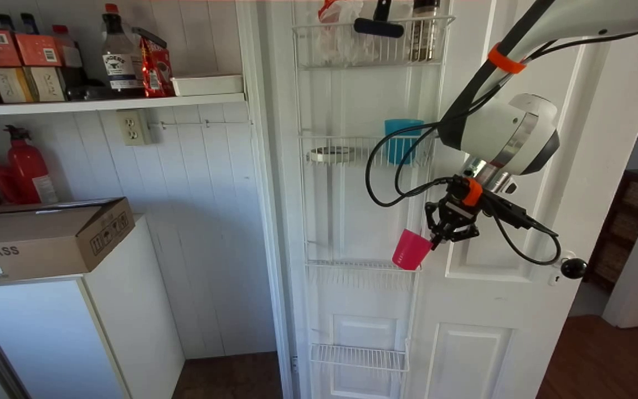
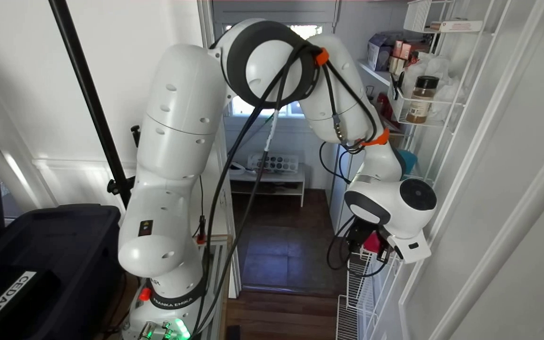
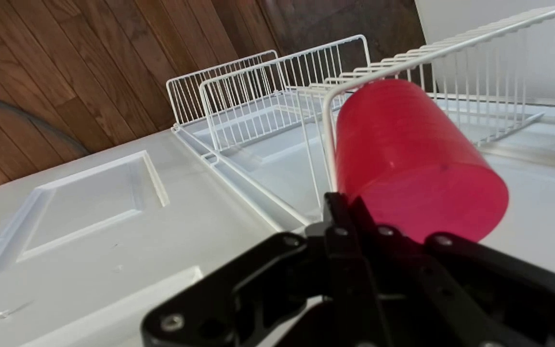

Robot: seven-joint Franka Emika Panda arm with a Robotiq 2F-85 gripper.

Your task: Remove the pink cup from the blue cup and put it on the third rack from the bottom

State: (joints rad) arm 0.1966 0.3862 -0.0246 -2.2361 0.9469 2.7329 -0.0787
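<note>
Placing seems in hand: the pink cup (image 3: 412,154), pinched by the tool (image 3: 348,203), must be righted onto the third rack (image 3: 451,48).

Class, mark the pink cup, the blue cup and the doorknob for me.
Pink cup (image 3: 410,140), in the wrist view: outer side.
Blue cup (image 1: 400,147), in an exterior view: middle of its side.
Doorknob (image 1: 574,268), in an exterior view: round black front.

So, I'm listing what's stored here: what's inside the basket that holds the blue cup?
In an exterior view, the blue cup and a round whitish thing. Black cables partly cover the cup, whose inside is hidden.
</note>
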